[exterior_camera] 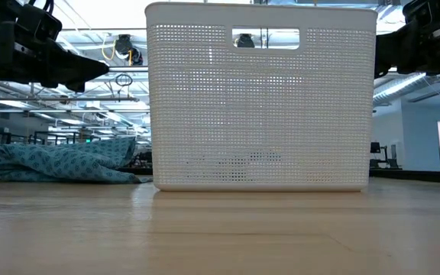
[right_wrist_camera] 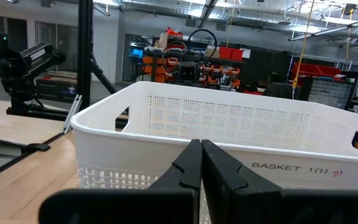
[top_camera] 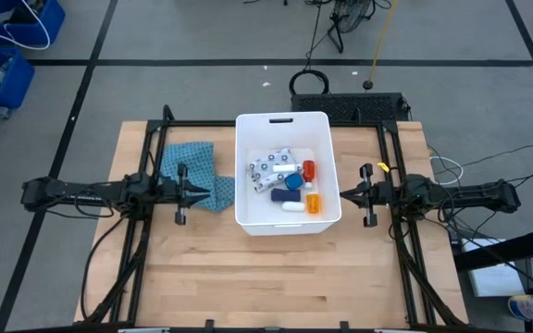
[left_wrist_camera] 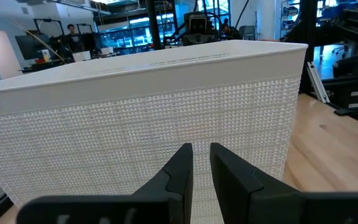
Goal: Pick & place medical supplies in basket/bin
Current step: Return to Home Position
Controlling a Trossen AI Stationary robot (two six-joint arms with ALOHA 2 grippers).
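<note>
The white basket (top_camera: 242,168) stands on the table's middle, toward the far edge. In it lie the medical supplies: a patterned pouch (top_camera: 268,168), a red bottle (top_camera: 308,169), blue pieces (top_camera: 291,181), a white tube (top_camera: 291,205) and an orange pill bottle (top_camera: 314,203). My left gripper (top_camera: 209,192) hovers level just left of the basket, over the teal cloth (top_camera: 192,166). A narrow gap (left_wrist_camera: 201,155) shows between its fingers, with nothing in it. My right gripper (top_camera: 342,194) hovers just right of the basket, its fingers shut together (right_wrist_camera: 201,149) on nothing.
The teal cloth (exterior_camera: 63,162) lies crumpled on the table, left of the basket (exterior_camera: 262,114). Bare wood stretches from the basket to the table's near edge (top_camera: 276,287). Black frame rails (top_camera: 146,240) run along both sides of the table.
</note>
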